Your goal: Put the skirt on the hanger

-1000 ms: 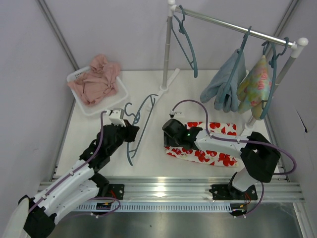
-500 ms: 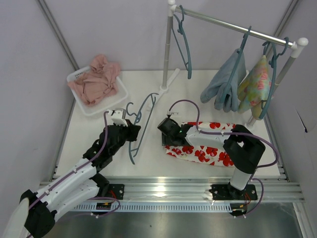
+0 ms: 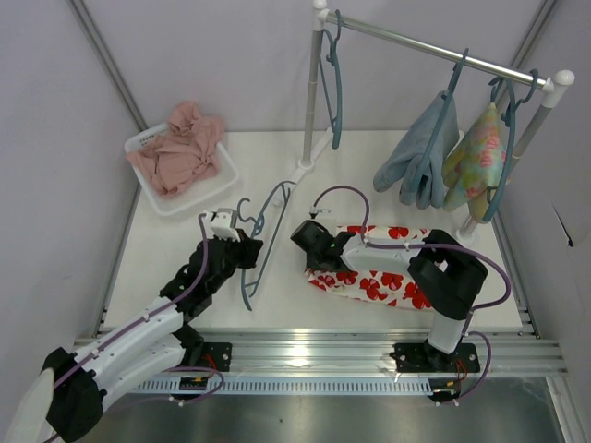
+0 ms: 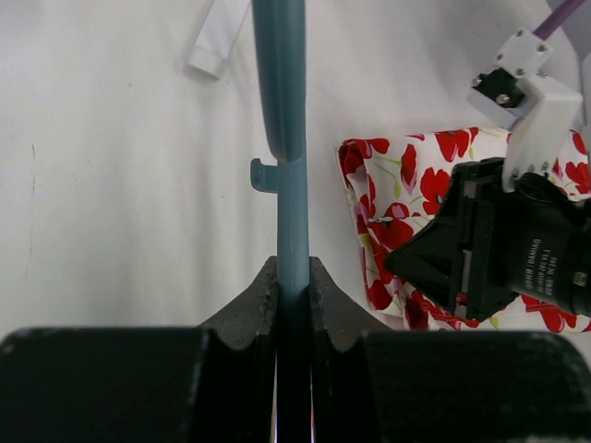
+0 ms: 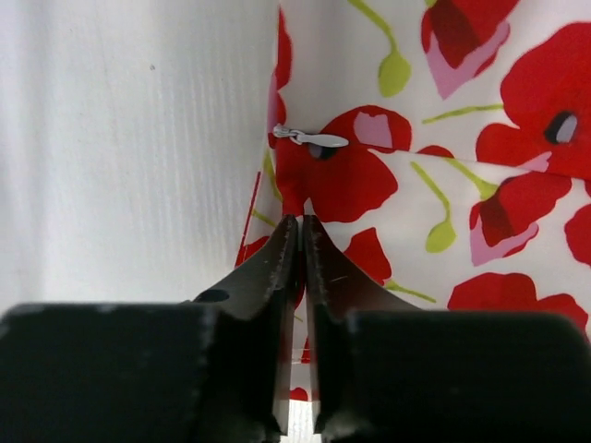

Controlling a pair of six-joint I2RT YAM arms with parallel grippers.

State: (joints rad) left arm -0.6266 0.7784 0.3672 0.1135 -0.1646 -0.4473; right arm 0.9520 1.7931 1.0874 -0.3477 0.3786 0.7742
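Two arms engaged, both sets of jaws closed. Left gripper clamps the hanger on its thin teal arm, with the plastic pinched tight between the jaws. In the top view the hanger sits left of centre over the table, its hook toward the upper left. Right gripper is pinched on the left edge of the skirt, with red-flowered fabric between the tips, just below a small metal zipper pull. The skirt lies spread on the table, centre-right in the top view, near the hanger. A basket holding pink cloth sits at upper left.
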